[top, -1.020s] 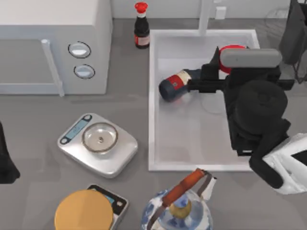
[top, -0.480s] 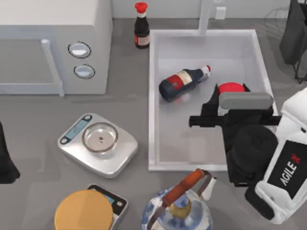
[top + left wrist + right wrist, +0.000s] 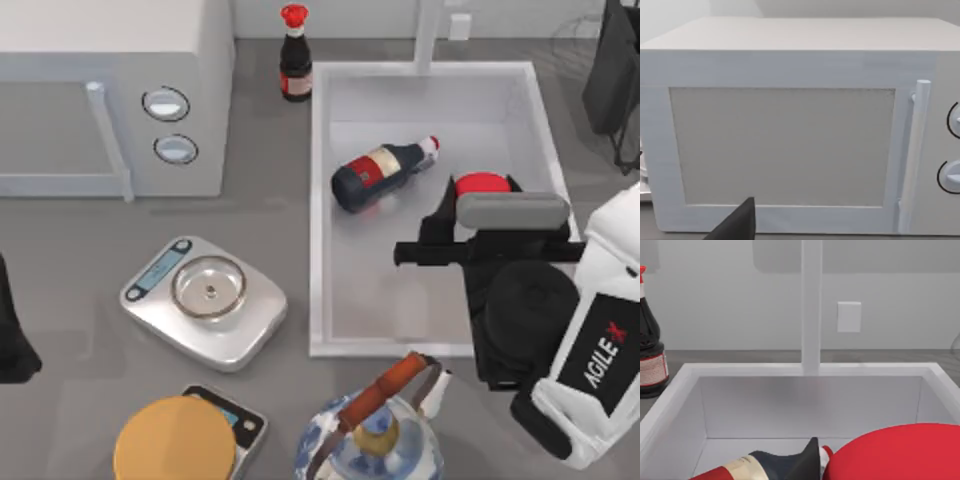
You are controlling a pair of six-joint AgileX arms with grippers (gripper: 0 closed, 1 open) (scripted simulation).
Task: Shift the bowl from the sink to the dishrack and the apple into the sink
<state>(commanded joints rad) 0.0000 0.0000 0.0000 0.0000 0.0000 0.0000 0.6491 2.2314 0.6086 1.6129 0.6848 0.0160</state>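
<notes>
Starting at the near edge, past the blue-and-white kettle [image 3: 375, 440], the right arm's white casing [image 3: 590, 350] carries the one piece of readable writing: "AGILE X", the X in red. Just ahead of it the right gripper [image 3: 472, 200] hangs over the right-hand middle of the sink [image 3: 316, 200], with the apple [image 3: 483, 184] right at its tip. In the right wrist view the apple bulges large and very close. Whether the pincer is clenched on the fruit or has let it go, I cannot tell.

A second ago this arm reached deeper, over the neck of the dark bottle [image 3: 378, 172] lying on the sink floor, and the apple sat nearer the far wall. Arm and apple have since drawn back together, and nothing has moved in the last half second. The apple lies inside the sink's outline, so I judge that half of the job nearly settled.

Farther off stand the tap [image 3: 811, 305], a second bottle [image 3: 295, 60] with a red cap, and a blank wall plate [image 3: 849, 316]. Neither bottle label is legible.

The left arm [image 3: 12, 335] is parked at the table's left edge, facing the microwave [image 3: 785, 145].
</notes>
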